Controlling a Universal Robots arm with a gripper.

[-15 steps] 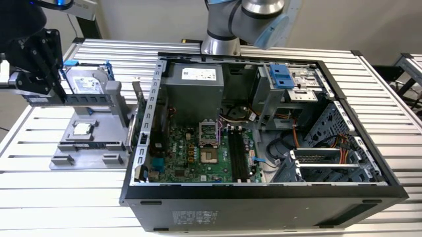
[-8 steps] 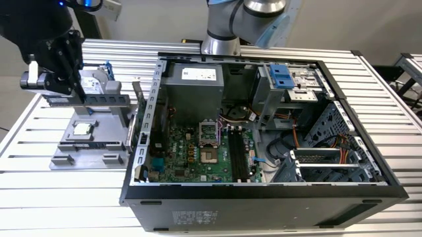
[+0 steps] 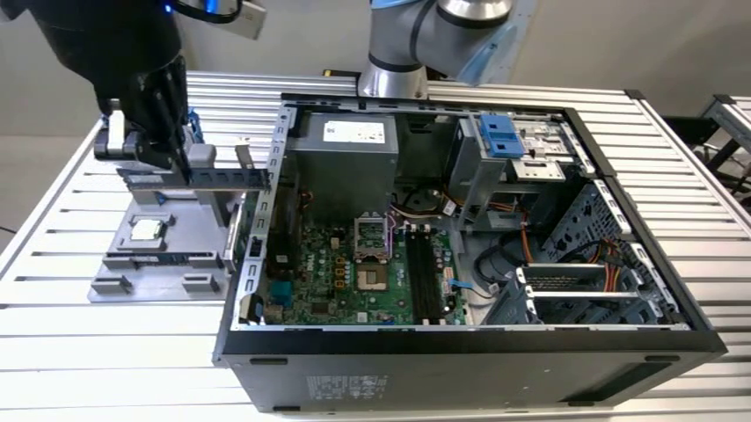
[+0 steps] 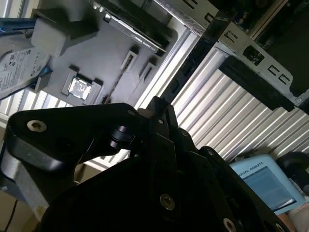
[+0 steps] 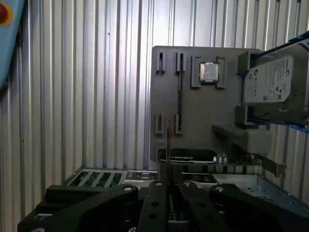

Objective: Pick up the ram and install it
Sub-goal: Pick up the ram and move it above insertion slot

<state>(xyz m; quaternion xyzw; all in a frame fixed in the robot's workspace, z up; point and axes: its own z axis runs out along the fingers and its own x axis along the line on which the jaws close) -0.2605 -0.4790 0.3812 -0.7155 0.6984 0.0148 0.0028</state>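
One ram (image 5: 168, 150) edge-on, half hidden in pincer (image 5: 168, 182)

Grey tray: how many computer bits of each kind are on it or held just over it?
hard drive: 1
processor chip: 1
expansion card: 1
ram, held in the gripper: 1
Total: 4
A dark strip in the grey tray may be another stick; I cannot tell.

The gripper (image 3: 171, 158) is hanging above a grey tray (image 3: 118, 281); a hard drive (image 3: 223, 176) is standing on edge just below it, a silver chip (image 3: 147, 230) farther below, an open computer case (image 3: 470, 343) beside.
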